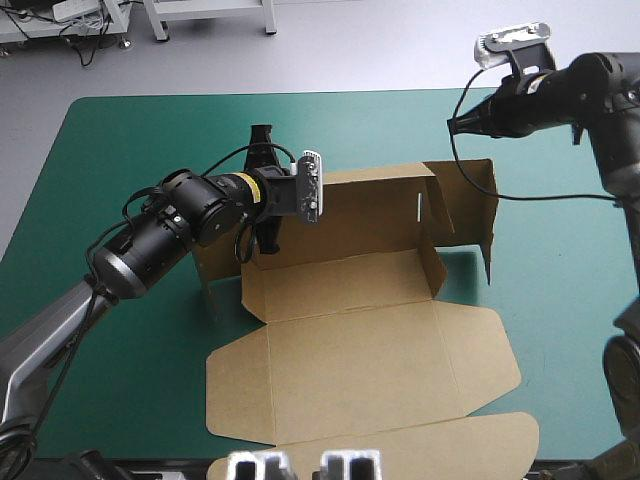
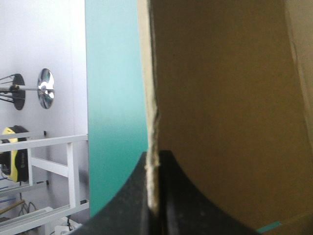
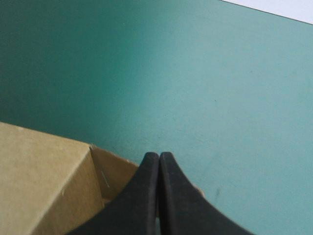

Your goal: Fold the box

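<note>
Box: I see the brown box (image 1: 352, 282) at the middle of the table, matte board with pale raw cut edges, partly raised.
Back wall: the back wall (image 1: 370, 215) stands upright, with a thin slit cut near its right end.
Right wall: the right wall (image 1: 470, 195) also stands, angled at the far right corner.
Lid: the lid (image 1: 370, 370) lies flat toward the near edge, its side flaps round-cornered.
Left gripper: my left gripper (image 2: 154, 159) is clamped on the back wall's left end; the slightly frayed board edge runs up between the black fingers.
Right gripper: my right gripper (image 3: 159, 154) is closed to a pointed arch with nothing in it, raised over the far right corner.
Cover: the teal-green cover (image 1: 120, 140) is smooth and plain.
</note>
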You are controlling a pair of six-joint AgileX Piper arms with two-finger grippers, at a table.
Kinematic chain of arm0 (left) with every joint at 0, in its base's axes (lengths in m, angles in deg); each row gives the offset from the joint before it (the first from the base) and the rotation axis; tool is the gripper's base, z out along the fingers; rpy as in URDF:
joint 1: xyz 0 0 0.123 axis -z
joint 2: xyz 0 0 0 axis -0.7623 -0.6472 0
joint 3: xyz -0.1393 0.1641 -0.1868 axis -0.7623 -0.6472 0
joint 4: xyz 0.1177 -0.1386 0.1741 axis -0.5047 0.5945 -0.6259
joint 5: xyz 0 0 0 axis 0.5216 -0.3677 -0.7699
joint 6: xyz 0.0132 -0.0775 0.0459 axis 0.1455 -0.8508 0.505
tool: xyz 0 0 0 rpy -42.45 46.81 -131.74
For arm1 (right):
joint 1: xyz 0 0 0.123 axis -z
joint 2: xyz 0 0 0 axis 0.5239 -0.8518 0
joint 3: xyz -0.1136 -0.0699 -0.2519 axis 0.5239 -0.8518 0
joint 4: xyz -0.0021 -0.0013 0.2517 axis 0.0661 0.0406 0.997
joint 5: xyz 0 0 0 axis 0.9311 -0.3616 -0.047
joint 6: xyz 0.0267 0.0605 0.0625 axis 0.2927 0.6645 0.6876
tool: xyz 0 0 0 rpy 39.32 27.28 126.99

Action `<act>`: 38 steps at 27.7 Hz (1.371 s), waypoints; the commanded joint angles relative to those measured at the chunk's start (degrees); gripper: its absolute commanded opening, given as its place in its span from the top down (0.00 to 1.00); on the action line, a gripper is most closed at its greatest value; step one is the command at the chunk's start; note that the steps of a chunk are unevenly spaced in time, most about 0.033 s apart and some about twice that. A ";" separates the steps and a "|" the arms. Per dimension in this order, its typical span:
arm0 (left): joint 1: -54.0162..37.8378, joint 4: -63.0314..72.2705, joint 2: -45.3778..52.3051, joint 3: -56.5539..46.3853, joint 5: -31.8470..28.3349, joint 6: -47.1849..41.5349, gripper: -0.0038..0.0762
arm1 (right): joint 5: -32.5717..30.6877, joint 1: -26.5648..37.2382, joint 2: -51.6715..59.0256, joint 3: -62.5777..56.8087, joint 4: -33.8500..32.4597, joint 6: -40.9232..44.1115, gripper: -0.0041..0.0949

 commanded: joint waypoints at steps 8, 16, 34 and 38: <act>0.23 -5.99 4.21 -6.79 -14.38 0.00 0.97 | 0.69 4.69 -13.63 11.56 12.45 1.01 0.98; 0.23 -7.42 5.30 -10.25 -18.86 -0.27 0.97 | -0.28 5.64 -16.54 9.81 13.04 1.75 0.98; 0.10 -8.76 5.20 -10.25 -18.70 -2.01 0.96 | -4.74 4.91 -6.87 -10.39 16.02 -6.34 0.98; 0.10 -8.76 5.20 -10.25 -18.56 -2.73 0.96 | -0.15 4.91 -1.84 -21.80 18.98 -13.74 0.98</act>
